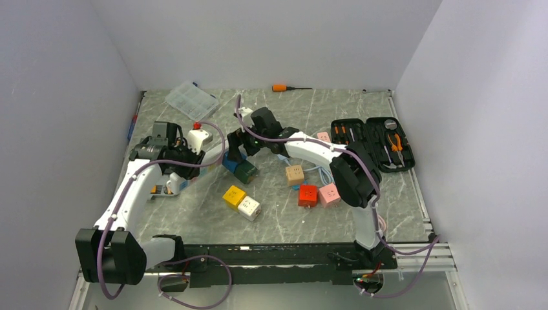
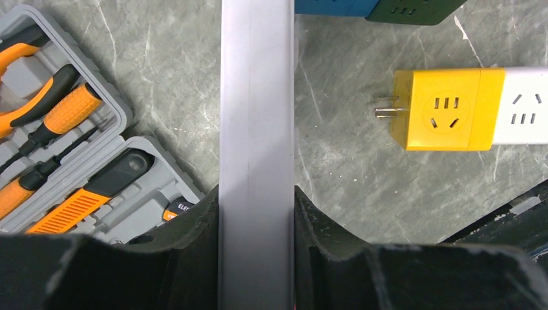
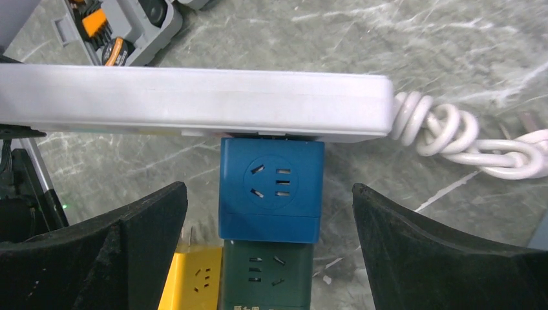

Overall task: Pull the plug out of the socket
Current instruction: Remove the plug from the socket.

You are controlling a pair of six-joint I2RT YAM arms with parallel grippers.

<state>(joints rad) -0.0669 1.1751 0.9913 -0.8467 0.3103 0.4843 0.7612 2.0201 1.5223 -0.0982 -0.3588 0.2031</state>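
Note:
My left gripper [image 2: 256, 216] is shut on a long white power strip [image 2: 256, 116], the socket, which passes straight up between its fingers. A blue cube plug [image 3: 271, 190] sits plugged into the strip's side [image 3: 194, 103], and a dark green cube [image 3: 271, 271] is joined to the blue one's outer end. My right gripper [image 3: 269, 197] stands wide open with one finger on each side of the blue plug, neither touching it. In the top view the left gripper [image 1: 187, 158] holds the strip [image 1: 210, 155] left of centre, and the right gripper [image 1: 236, 155] hovers over the blue plug [image 1: 231, 165].
A yellow cube [image 1: 234, 195] joined to a white cube [image 1: 249, 208] lies in front. Tan [image 1: 295, 174], red [image 1: 307, 195] and pink [image 1: 329, 193] cubes sit to the right. An open tool case [image 1: 373, 143], a clear box [image 1: 191, 100] and a screwdriver [image 1: 284, 88] lie farther back. The strip's coiled cord [image 3: 446, 132] trails off.

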